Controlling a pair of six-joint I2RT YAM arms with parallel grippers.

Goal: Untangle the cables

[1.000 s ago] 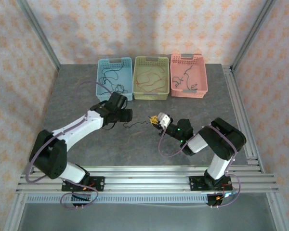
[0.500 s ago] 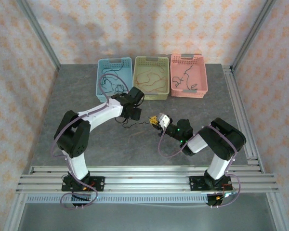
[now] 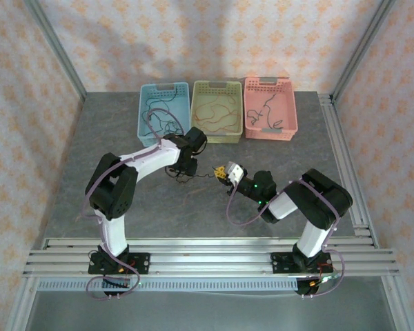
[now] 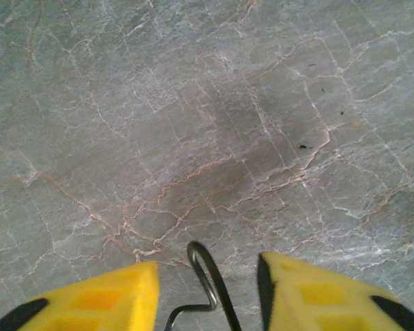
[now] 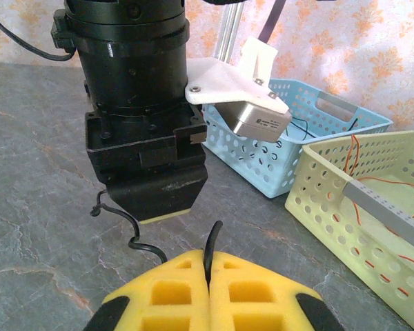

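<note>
A thin black cable (image 3: 201, 176) lies kinked on the grey table between the two grippers. My right gripper (image 3: 221, 172) is shut on one end of it; the yellow pads (image 5: 165, 289) pinch the cable, and its tip (image 5: 213, 245) pokes up between them. My left gripper (image 3: 181, 167) points down over the cable's other end. In the left wrist view its yellow fingers (image 4: 103, 300) stand open, with a bent loop of the black cable (image 4: 205, 272) between them, touching neither. The left gripper's black body (image 5: 148, 183) faces the right wrist camera closely.
Three baskets line the back: blue (image 3: 146, 114) with black cables, green (image 3: 217, 135) with orange-red cables, pink (image 3: 290, 110) with a dark cable. The blue basket (image 5: 310, 148) and green basket (image 5: 345, 221) stand behind the grippers. Metal rails run along the front and right edges.
The left arm has swung forward and to the right and its gripper now stands over the black cable's free end. The right arm has not moved and still holds its end.
</note>
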